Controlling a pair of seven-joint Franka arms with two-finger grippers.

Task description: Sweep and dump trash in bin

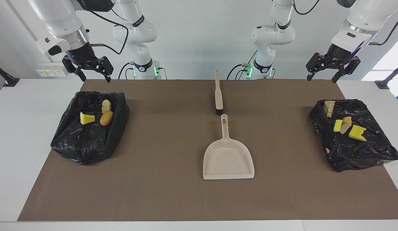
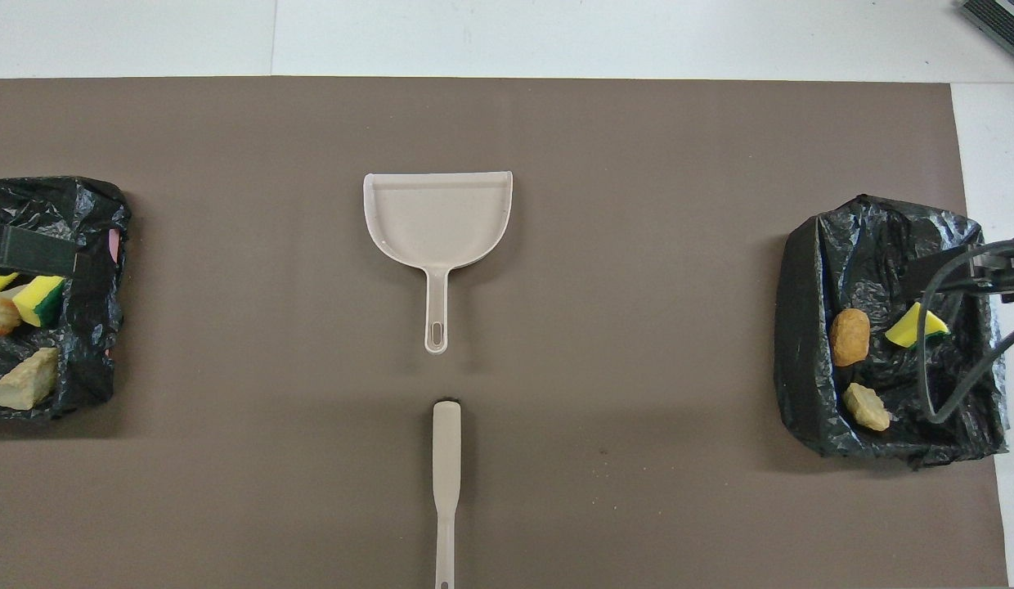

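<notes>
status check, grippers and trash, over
Left gripper and right gripper open, empty, raised. Trash in both black bags. Dustpan and brush untouched mid-mat. Nothing blocking.
</notes>
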